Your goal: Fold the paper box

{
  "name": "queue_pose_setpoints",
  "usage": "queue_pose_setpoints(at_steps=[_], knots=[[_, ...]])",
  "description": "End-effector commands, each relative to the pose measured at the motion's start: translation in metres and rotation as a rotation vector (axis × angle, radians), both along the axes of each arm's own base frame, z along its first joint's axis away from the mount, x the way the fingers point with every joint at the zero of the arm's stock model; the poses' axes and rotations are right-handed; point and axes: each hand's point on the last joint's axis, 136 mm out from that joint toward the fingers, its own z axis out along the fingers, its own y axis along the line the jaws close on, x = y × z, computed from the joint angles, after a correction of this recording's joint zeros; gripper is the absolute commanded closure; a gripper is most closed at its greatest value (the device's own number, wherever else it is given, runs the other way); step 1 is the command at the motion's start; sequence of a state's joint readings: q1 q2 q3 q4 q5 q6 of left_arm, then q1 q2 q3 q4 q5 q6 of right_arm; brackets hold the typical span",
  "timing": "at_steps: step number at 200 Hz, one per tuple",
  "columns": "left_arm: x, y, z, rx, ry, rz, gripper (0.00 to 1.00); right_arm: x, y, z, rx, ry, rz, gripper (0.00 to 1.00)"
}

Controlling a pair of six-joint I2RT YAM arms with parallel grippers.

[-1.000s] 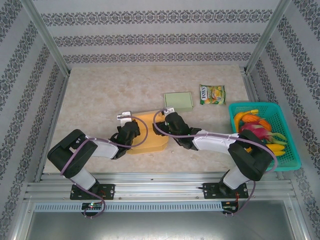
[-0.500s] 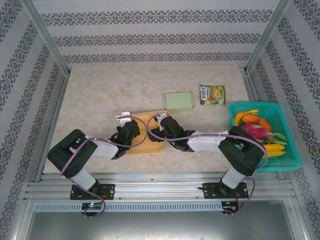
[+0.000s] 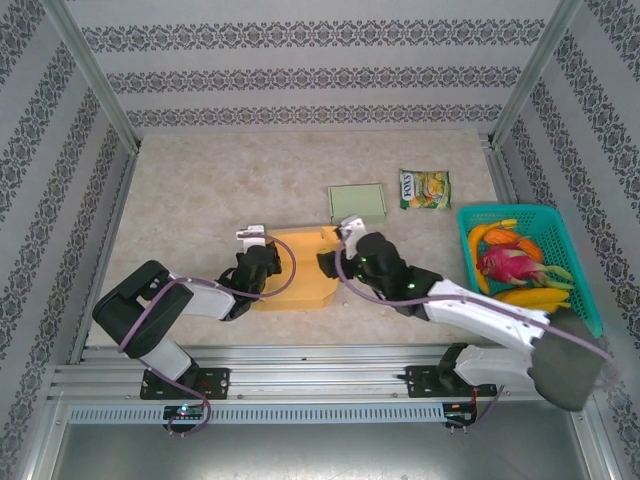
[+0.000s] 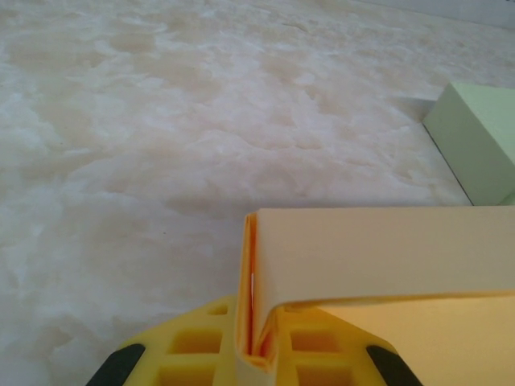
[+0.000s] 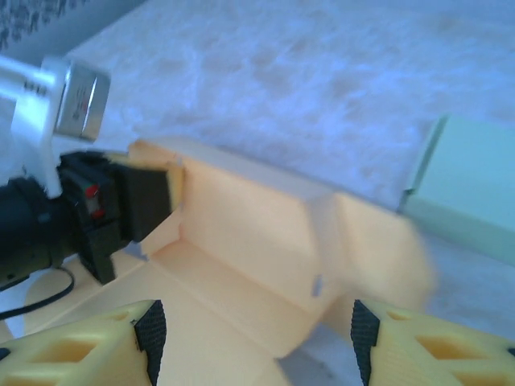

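We see the right gripper (image 3: 332, 262) drawn back from over the paper box (image 3: 303, 272) to its right edge, jaws apart and empty (the left gripper (image 3: 268, 264) stays pinched on the left wall), so the box, lying between both arms, looks ready for another flap.

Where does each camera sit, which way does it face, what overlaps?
Top external: above, behind, looking down; left arm and right arm flank the yellow paper box.
Left wrist: faces across the table; left claw shut on a box wall.
Right wrist: faces into the box; right claw open, left claw ahead.
Shared: pale green flat box, all views.
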State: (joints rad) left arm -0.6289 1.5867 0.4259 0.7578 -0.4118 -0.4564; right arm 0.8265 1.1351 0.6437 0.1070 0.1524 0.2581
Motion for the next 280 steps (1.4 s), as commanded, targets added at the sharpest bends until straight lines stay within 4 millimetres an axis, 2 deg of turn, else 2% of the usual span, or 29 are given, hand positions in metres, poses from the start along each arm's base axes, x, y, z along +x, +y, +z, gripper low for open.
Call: queue_pose_setpoints(at_steps=[1, 13, 28, 56, 73, 106, 135, 175, 215, 254, 280], knots=[[-0.006, -0.015, 0.008, -0.016, -0.022, -0.106, 1.00, 0.000, -0.045, -0.035, -0.085, 0.066, -0.085, 0.37], [-0.008, -0.019, 0.013, -0.039, -0.030, -0.141, 1.00, -0.002, -0.047, -0.039, -0.042, 0.078, -0.052, 0.38], [-0.009, -0.024, 0.016, -0.075, -0.034, -0.181, 1.00, -0.008, -0.040, -0.038, 0.005, 0.056, 0.030, 0.39], [-0.007, -0.020, 0.019, -0.153, -0.028, -0.199, 1.00, -0.027, -0.015, -0.018, 0.114, -0.008, 0.227, 0.41], [-0.006, -0.017, 0.019, -0.177, -0.020, -0.199, 1.00, -0.036, -0.008, -0.008, 0.145, -0.020, 0.297, 0.40], [-0.006, -0.009, 0.029, -0.201, -0.028, -0.189, 1.00, -0.040, -0.018, 0.009, 0.175, -0.079, 0.264, 0.32], [-0.014, 0.001, 0.049, -0.205, -0.070, -0.186, 1.00, -0.038, -0.032, 0.018, 0.195, -0.098, 0.225, 0.32], [-0.027, 0.005, 0.075, -0.226, -0.123, -0.233, 1.00, -0.041, -0.032, 0.020, 0.251, -0.075, 0.270, 0.35], [-0.044, 0.006, 0.095, -0.249, -0.184, -0.281, 1.00, -0.056, -0.003, 0.025, 0.321, -0.015, 0.454, 0.40], [-0.046, 0.012, 0.093, -0.227, -0.182, -0.258, 1.00, -0.078, 0.026, 0.035, 0.338, -0.009, 0.593, 0.40], [-0.045, 0.011, 0.091, -0.221, -0.171, -0.260, 1.00, -0.080, 0.034, 0.037, 0.320, -0.017, 0.609, 0.39]])
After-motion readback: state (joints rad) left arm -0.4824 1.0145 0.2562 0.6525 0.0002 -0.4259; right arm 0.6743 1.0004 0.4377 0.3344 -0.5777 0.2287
